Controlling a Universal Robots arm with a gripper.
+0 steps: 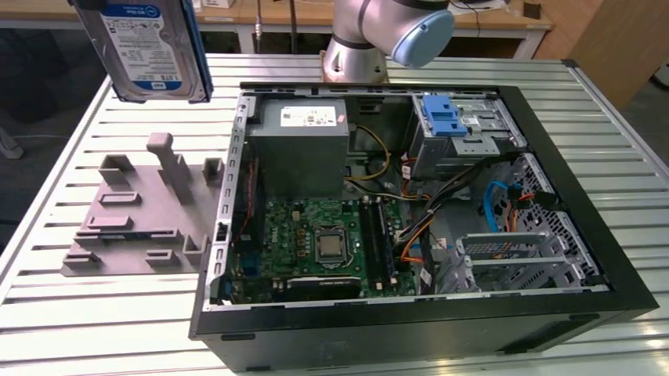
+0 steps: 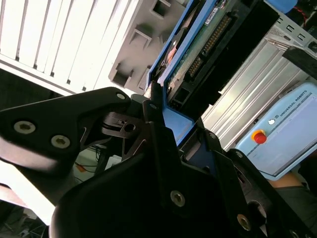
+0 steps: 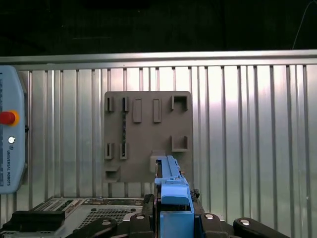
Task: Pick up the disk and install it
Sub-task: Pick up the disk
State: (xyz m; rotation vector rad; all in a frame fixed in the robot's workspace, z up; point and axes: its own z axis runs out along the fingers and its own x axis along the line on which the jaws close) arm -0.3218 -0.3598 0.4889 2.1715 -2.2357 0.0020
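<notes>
The disk (image 1: pixel 146 51) hangs upright in the air above the grey slotted fixture plate (image 1: pixel 136 211), at the exterior view's upper left, outside the open computer case (image 1: pixel 585 235). Its white-and-blue label faces the camera, with blue rails along both sides. In both wrist views my gripper (image 3: pixel 172 212) is shut on the disk (image 3: pixel 171 186) at its blue-railed end. The second wrist view shows the disk's green circuit-board underside (image 2: pixel 198 47) reaching away from the black fingers (image 2: pixel 158 129). The fixture plate (image 3: pixel 147 136) lies directly below the held disk.
Inside the case are a grey power-supply box (image 1: pixel 298 145), the motherboard (image 1: pixel 324 243), loose cables, and a metal drive cage with a blue clip (image 1: pixel 450 117). The arm's base (image 1: pixel 356 55) stands behind the case. A teach pendant (image 3: pixel 10 144) lies on the slatted metal table (image 1: pixel 105 313).
</notes>
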